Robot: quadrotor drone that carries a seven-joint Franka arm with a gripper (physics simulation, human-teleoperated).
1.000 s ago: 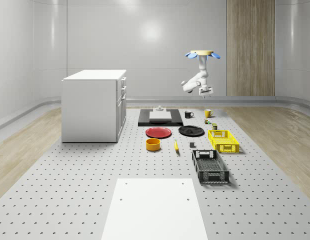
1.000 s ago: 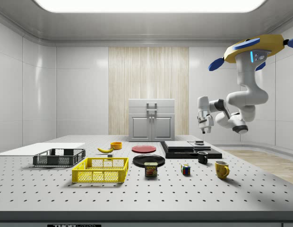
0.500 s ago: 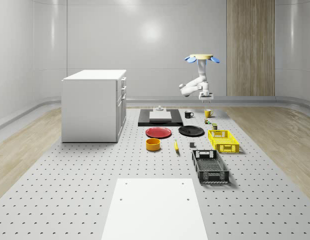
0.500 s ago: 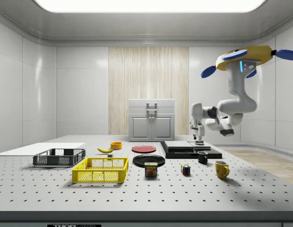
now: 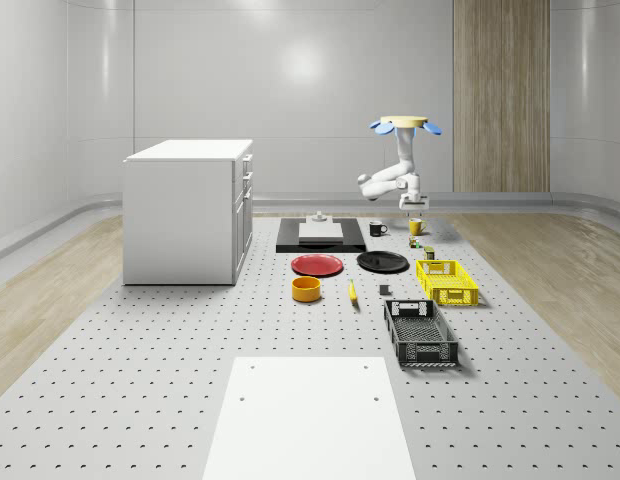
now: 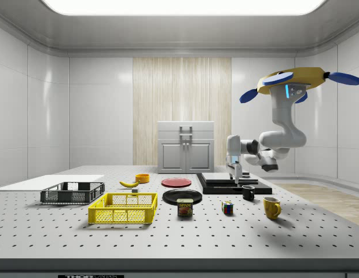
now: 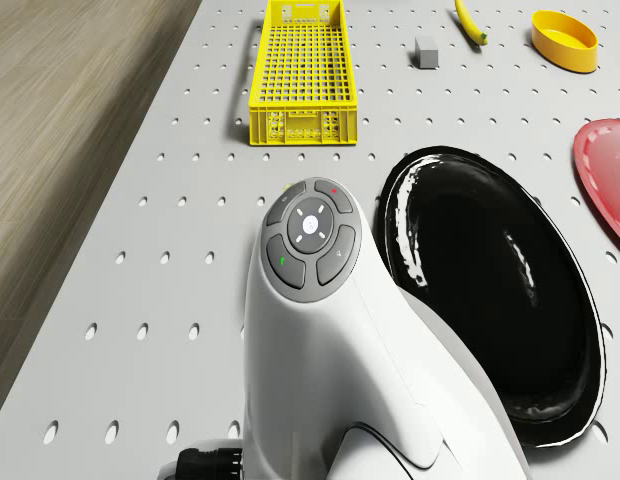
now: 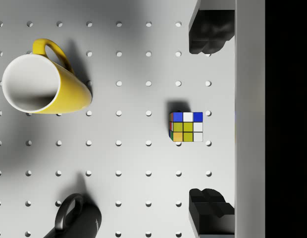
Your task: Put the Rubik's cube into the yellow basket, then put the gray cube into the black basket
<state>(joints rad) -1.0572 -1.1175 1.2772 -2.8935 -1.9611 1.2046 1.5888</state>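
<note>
Fingers (image 8: 208, 34) spread wide, framing the small multicoloured Rubik's cube (image 8: 186, 127) resting untouched on the grey perforated table (image 8: 119, 163), off to one side of yellow ceramic mug (image 8: 44, 84) and black mug (image 8: 79, 218). Lowered since a second ago; gripper (image 6: 237, 171) poised above the cube, drone (image 6: 292, 81) hovering overhead. Descent and pinch apparently next.

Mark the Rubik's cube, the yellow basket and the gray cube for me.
Rubik's cube (image 8: 186, 127): wrist view, middle of its top face.
yellow basket (image 7: 298, 68): drone view, mesh floor.
gray cube (image 7: 426, 52): drone view, its top face.
</note>
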